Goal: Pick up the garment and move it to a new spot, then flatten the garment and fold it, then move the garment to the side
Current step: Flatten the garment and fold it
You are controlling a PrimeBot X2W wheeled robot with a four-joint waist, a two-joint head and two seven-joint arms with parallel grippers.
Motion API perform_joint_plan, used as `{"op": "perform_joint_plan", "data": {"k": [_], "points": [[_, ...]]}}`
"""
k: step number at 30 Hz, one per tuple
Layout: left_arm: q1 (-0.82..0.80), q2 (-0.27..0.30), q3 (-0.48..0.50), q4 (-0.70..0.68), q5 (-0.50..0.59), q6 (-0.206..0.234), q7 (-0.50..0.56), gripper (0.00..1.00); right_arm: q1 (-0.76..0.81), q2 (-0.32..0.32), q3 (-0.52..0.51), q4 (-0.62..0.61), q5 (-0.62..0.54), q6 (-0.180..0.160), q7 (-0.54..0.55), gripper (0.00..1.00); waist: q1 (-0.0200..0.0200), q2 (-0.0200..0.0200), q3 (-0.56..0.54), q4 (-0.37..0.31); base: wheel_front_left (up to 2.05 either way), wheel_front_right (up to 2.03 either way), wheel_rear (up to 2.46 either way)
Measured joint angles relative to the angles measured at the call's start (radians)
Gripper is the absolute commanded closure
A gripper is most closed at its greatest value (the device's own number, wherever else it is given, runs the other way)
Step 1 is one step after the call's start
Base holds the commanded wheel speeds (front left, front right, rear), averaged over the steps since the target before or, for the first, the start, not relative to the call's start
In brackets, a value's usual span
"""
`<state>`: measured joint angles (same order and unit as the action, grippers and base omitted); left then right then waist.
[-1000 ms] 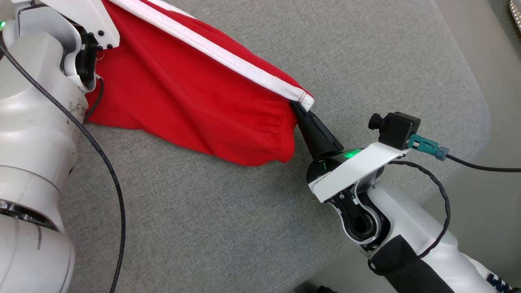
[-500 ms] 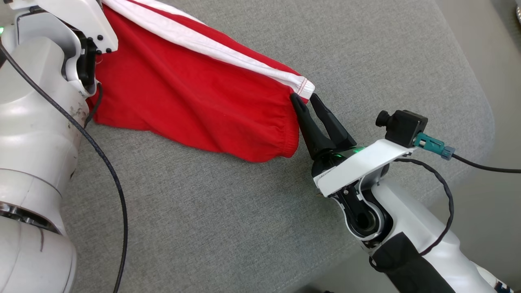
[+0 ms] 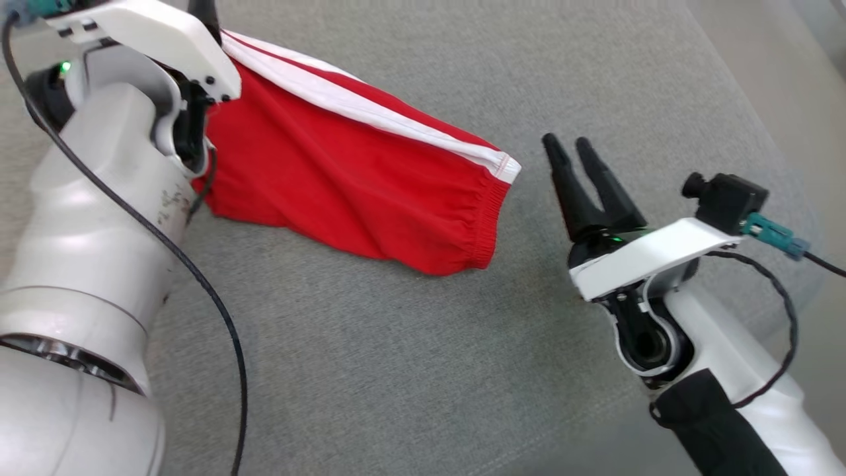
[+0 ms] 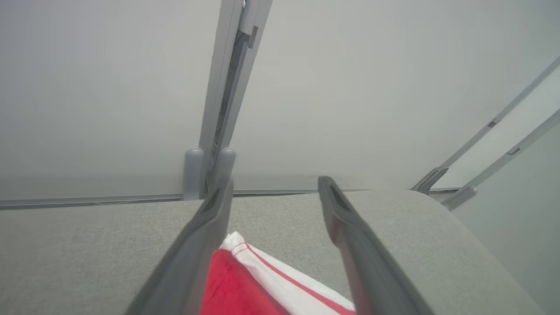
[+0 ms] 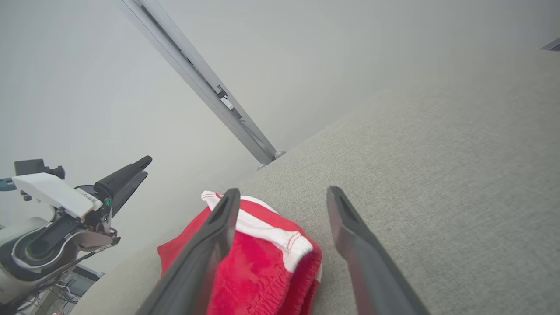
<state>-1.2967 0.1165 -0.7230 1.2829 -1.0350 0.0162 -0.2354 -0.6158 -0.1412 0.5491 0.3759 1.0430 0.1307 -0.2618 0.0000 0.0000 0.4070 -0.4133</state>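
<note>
The red garment (image 3: 357, 185), with a white stripe along its upper edge and a gathered hem at its right end, lies loosely folded on the grey cushion (image 3: 410, 357). My right gripper (image 3: 566, 142) stands open just right of the hem, apart from the cloth and holding nothing. In the right wrist view the garment (image 5: 262, 267) lies below and left of the open right gripper (image 5: 283, 192). My left gripper (image 4: 275, 183) is open and raised above the garment's striped far corner (image 4: 267, 284). The right wrist view has the left gripper (image 5: 144, 166) lifted clear of the cloth.
My pale left arm (image 3: 99, 218) and its black cable cover the garment's left end. The cushion's rounded edge (image 3: 760, 132) drops off at the right. A grey metal rail (image 5: 205, 83) leans against the pale wall behind the cushion.
My right gripper has opened, let go of the garment's striped corner and drawn back to the right. The corner now rests on the cushion. The head camera has also shifted.
</note>
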Motion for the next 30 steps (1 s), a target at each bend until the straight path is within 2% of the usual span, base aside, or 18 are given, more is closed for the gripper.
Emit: {"op": "perform_joint_plan", "data": {"k": [5, 10, 20, 26, 30], "points": [[0.056, -0.009, -0.001, -0.021, 0.02, -0.026, -0.024, 0.0, 0.046, -0.036, -0.076, -0.028, -0.032, 0.0, -0.003, 0.0, 0.0, 0.0, -0.062, 0.059, 0.0, 0.0, 0.0], [0.139, 0.039, 0.072, -0.184, 0.104, -0.022, -0.026, 0.0, 0.103, -0.056, -0.14, -0.073, -0.064, 0.0, -0.003, 0.0, 0.0, 0.0, -0.132, 0.124, 0.0, 0.0, 0.0], [0.529, 0.114, 0.222, -0.574, 0.432, 0.032, -0.026, 0.0, 0.245, -0.075, -0.247, -0.149, -0.205, 0.0, -0.003, 0.0, 0.0, 0.0, -0.27, 0.236, 0.0, 0.0, 0.0], [0.78, 0.127, 0.316, -0.784, 0.577, 0.067, -0.026, 0.0, 0.314, -0.069, -0.289, -0.188, -0.273, 0.0, -0.003, 0.0, 0.0, 0.0, -0.326, 0.294, 0.0, 0.0, 0.0], [0.935, 0.108, 0.373, -0.923, 0.669, 0.092, -0.026, 0.0, 0.368, -0.055, -0.301, -0.195, -0.315, 0.0, -0.003, 0.0, 0.0, 0.0, -0.355, 0.323, 0.0, 0.0, 0.0]]}}
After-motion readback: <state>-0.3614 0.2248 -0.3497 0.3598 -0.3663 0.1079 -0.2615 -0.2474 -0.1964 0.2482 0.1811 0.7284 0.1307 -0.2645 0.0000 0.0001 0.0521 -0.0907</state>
